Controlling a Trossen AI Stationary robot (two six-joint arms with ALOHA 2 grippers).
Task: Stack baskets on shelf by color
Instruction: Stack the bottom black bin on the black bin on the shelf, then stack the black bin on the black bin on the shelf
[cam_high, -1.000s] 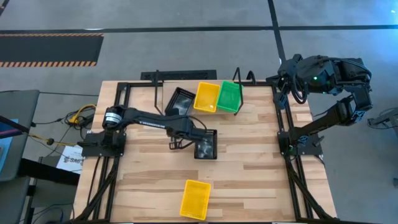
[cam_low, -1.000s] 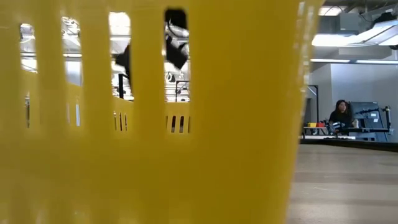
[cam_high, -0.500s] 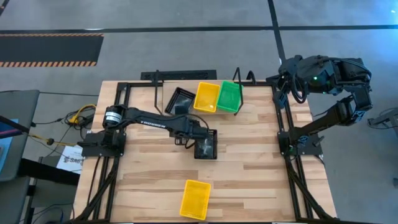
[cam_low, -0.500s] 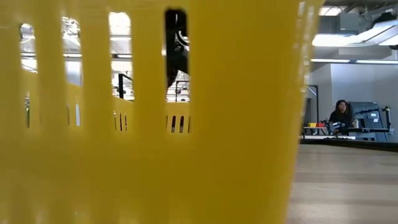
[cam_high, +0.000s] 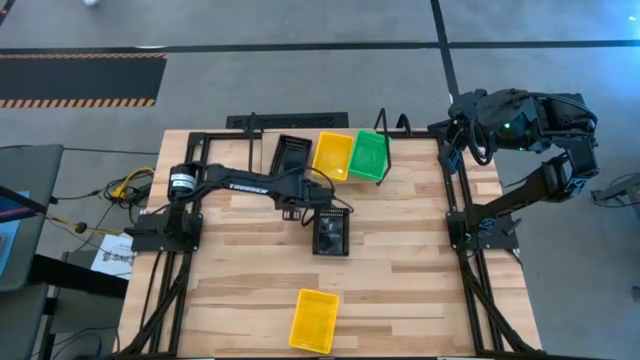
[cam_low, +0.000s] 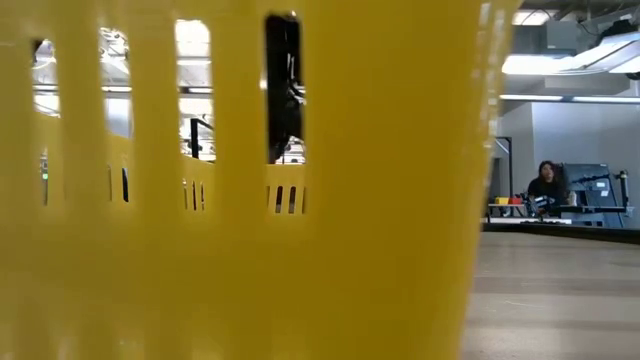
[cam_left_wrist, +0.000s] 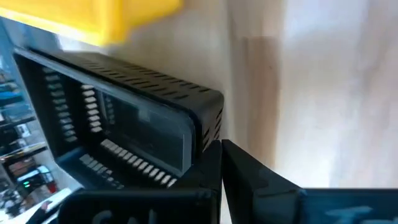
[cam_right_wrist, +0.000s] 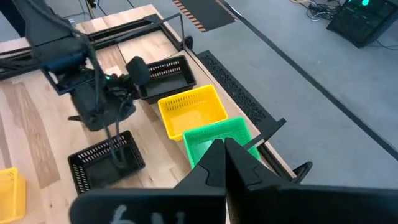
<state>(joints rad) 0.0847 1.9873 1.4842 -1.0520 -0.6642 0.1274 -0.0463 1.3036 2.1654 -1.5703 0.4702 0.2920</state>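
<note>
Reaching across the table, the left gripper (cam_high: 322, 212) hovers beside a black basket (cam_high: 331, 234) near the shelf (cam_high: 300, 125); its grip cannot be told. Right arm waits folded, fingers together.

Baskets (cam_high: 330, 235) – glossy perforated plastic; table (cam_high: 400, 260) – pale smooth wood planks.

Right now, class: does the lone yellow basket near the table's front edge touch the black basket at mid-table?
Apart. The high view shows bare wood between the yellow basket and the black basket.

Open tabletop (cam_high: 420, 260) beside baskets (cam_high: 331, 234)
</note>
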